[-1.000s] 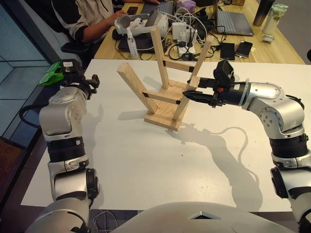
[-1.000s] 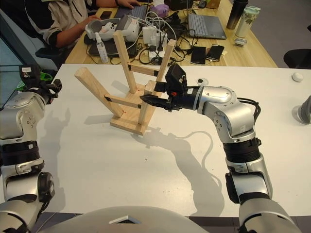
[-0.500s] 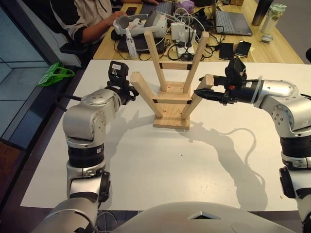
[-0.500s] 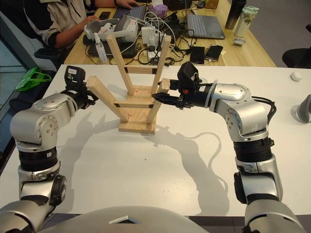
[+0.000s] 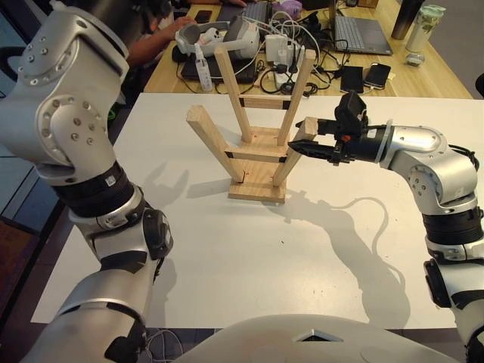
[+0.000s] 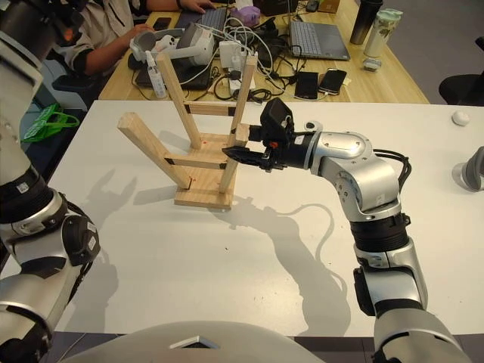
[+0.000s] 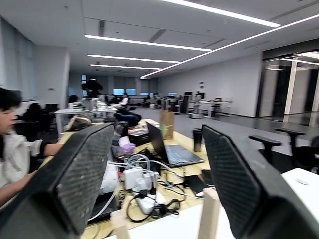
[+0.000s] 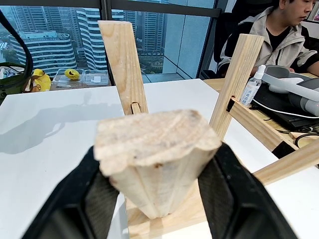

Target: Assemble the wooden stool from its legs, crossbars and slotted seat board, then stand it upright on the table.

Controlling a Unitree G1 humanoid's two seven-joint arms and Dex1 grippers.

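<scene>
The wooden stool stands upside down on the white table, its seat board (image 5: 259, 189) flat and its legs (image 5: 233, 91) pointing up, joined by crossbars (image 5: 257, 153). My right gripper (image 5: 306, 144) is shut on the top end of the stool's right leg (image 8: 154, 149), reaching in from the right. One leg (image 5: 212, 140) leans out to the left. My left arm (image 5: 68, 91) is raised high at the left, away from the stool. In the left wrist view, my left gripper (image 7: 158, 132) is open with nothing between its fingers, facing the room.
Behind the table is a wooden desk (image 5: 423, 76) crowded with laptops, cables, phones, a headset (image 5: 227, 34) and a spray bottle (image 5: 201, 60); a person sits there. The shadow of my right arm and its cable (image 5: 363, 204) lies on the white table (image 5: 249, 257).
My left arm has lifted from beside the stool's left leg to high above the table. The stool has turned slightly, and my right gripper still holds its leg.
</scene>
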